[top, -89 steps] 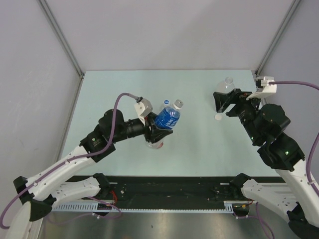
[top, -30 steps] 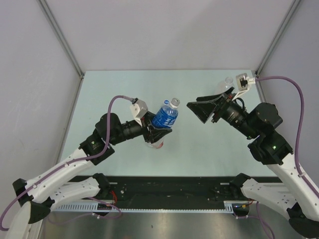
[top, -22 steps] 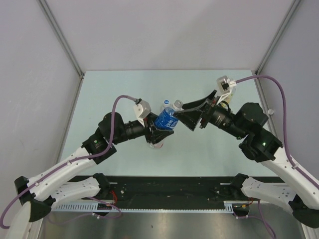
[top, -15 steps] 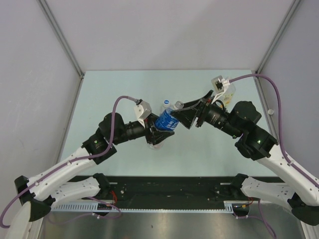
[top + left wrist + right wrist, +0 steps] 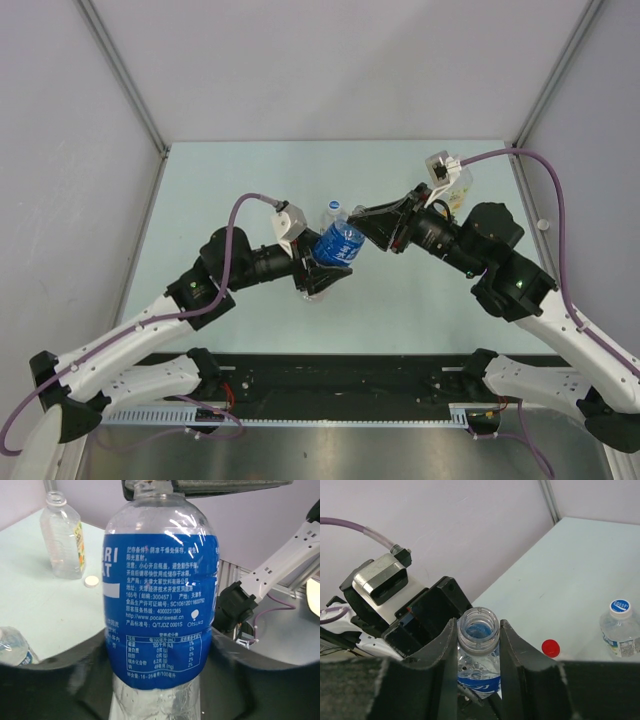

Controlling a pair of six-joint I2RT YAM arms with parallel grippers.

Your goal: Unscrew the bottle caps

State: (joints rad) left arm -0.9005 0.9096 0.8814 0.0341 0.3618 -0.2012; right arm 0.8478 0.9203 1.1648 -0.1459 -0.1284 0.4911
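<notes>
Bottle (image 5: 160,605), blue label: probably thin, light, crushable plastic. My left gripper (image 5: 325,265) clamps its middle; my right gripper (image 5: 478,627) pinches the stiffer neck, best for twisting.

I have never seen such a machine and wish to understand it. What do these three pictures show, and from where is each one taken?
These are two robot arms bolted to a pale green table, each ending in a two-finger gripper. The overhead picture comes from a fixed camera above; the other two come from a camera on each wrist. The left gripper holds a clear plastic bottle with a blue label around its body. The right gripper is closed at that bottle's neck, whose mouth looks open. On the table lies a small white round cap; an open clear bottle with a yellowish label, a capped clear bottle and a bottle with a red cap stand there.
</notes>
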